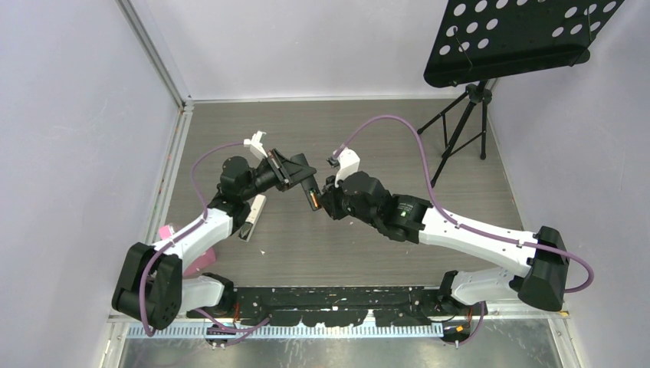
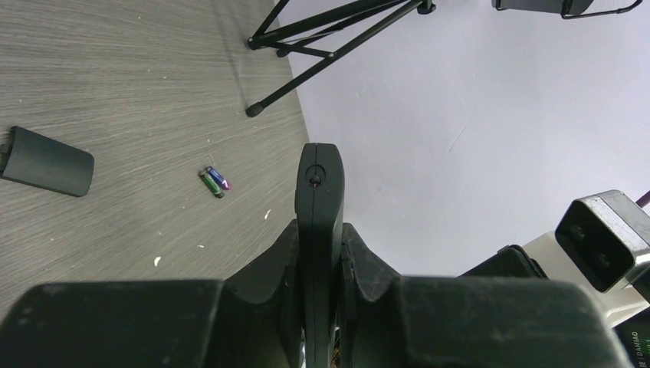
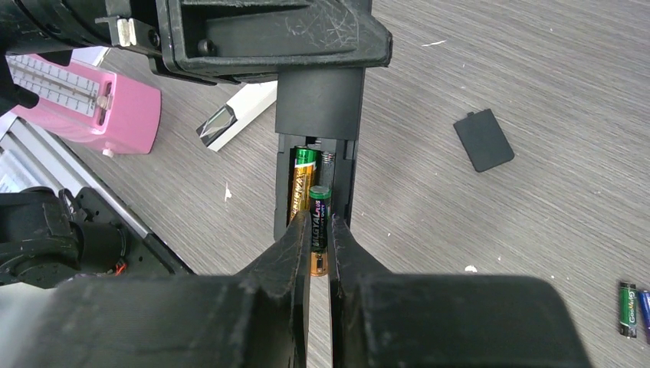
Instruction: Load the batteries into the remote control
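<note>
The slim matte-black remote (image 3: pixel 319 103) hangs above mid-table, clamped in the closed jaws of the left gripper (image 2: pixel 320 234) — one glossy orange-gold cell (image 3: pixel 301 184) lies seated inside it, with a green-black cylindrical cell (image 3: pixel 320 218) pinched by the right gripper (image 3: pixel 320 234) just beside.

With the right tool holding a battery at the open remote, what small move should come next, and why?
Probably ease the held battery down into the empty slot. The left tool grips the remote, one battery fills the neighbouring slot, and the right tool's cell lies over the free one.
</note>
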`<move>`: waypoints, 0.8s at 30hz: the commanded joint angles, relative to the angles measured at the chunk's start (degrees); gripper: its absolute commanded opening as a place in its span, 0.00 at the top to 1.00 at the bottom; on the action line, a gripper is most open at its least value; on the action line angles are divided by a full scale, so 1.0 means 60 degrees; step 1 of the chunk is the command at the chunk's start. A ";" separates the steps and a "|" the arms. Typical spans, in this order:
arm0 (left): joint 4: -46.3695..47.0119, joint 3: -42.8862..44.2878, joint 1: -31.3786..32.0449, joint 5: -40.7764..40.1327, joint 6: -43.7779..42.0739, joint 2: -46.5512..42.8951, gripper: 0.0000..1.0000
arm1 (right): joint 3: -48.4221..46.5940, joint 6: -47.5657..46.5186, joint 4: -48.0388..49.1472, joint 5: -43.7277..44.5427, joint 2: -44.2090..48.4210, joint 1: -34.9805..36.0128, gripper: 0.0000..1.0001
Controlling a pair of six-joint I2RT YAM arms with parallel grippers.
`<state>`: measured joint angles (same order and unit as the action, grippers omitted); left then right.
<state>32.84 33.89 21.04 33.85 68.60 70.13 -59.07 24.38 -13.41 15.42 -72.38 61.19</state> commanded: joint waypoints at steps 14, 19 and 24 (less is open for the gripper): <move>0.1405 0.0150 0.0002 0.0233 0.1784 -0.0214 1.00 | -0.0591 0.0271 -0.0109 0.0361 -0.0345 0.0056 0.79; 0.1238 0.0166 0.0000 0.0141 0.1849 -0.0297 1.00 | -0.0675 0.0448 -0.0180 0.0430 -0.0286 0.0051 0.71; 0.1096 0.0151 -0.0002 -0.0011 0.1861 -0.0461 0.99 | -0.1192 0.0621 -0.0494 0.0608 -0.0380 0.0052 0.66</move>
<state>34.50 33.65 20.82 33.04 76.53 70.11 -62.81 26.55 -14.50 17.15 -73.38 61.30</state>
